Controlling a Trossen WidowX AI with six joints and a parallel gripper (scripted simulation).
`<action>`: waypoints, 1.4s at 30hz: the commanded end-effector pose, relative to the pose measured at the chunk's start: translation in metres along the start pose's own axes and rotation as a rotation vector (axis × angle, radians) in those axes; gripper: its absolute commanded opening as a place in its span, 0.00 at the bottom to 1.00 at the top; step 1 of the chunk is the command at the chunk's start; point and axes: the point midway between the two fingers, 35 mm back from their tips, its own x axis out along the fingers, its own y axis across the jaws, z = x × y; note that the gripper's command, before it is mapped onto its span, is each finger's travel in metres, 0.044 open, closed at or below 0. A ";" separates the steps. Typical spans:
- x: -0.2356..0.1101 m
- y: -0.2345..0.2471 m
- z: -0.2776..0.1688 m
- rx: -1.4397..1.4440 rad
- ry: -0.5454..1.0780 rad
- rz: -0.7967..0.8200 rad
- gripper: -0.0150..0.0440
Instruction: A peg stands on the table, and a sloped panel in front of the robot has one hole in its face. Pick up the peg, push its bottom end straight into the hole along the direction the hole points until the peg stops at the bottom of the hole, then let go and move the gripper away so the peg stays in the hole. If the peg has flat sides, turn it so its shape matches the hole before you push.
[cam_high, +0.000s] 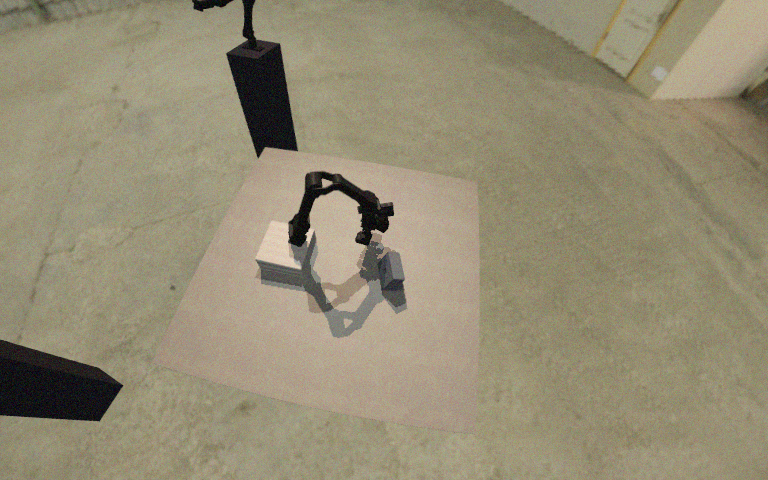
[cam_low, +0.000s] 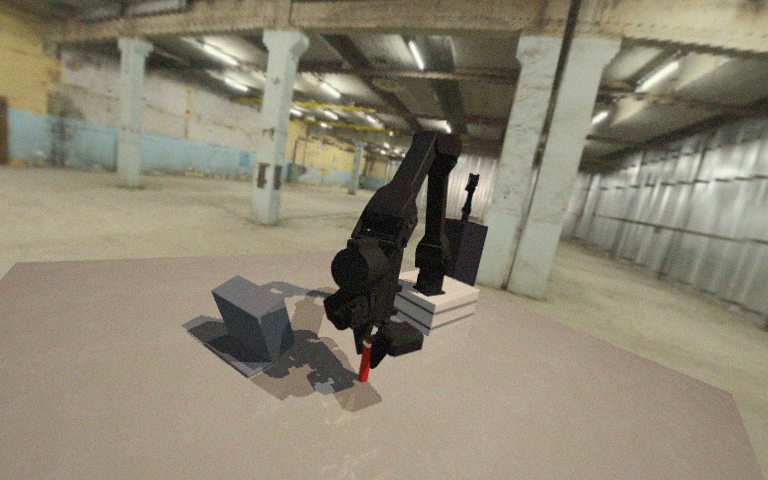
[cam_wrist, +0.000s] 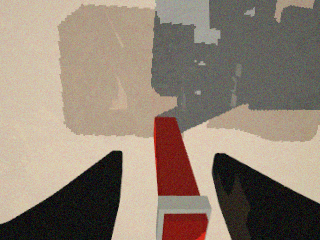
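Note:
The red square-sided peg (cam_low: 365, 363) (cam_wrist: 175, 160) with a grey top band stands upright on the table (cam_high: 339, 384) (cam_low: 509, 396). My gripper (cam_high: 365, 240) (cam_low: 368, 355) (cam_wrist: 168, 162) is lowered over it, one finger on each side of the peg. In the wrist view, bare table shows between each finger and the peg, so the fingers are open around it. The grey sloped panel (cam_high: 391, 268) (cam_low: 249, 316) stands close by, left of the peg in the exterior view. Its hole does not show. The peg is hidden by the arm in the top view.
The arm's white base block (cam_high: 274, 251) (cam_low: 447, 300) stands behind the peg. A dark pillar (cam_high: 263, 96) (cam_low: 467, 249) with another small robot arm on it stands just off the table's far edge. Another dark block (cam_high: 45, 390) lies off the table's near left.

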 end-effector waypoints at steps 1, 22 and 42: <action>0.000 0.000 0.000 0.000 -0.001 0.001 0.42; -0.050 0.002 0.002 -0.002 0.000 -0.002 0.25; -0.074 -0.004 0.007 -0.002 -0.005 0.041 0.25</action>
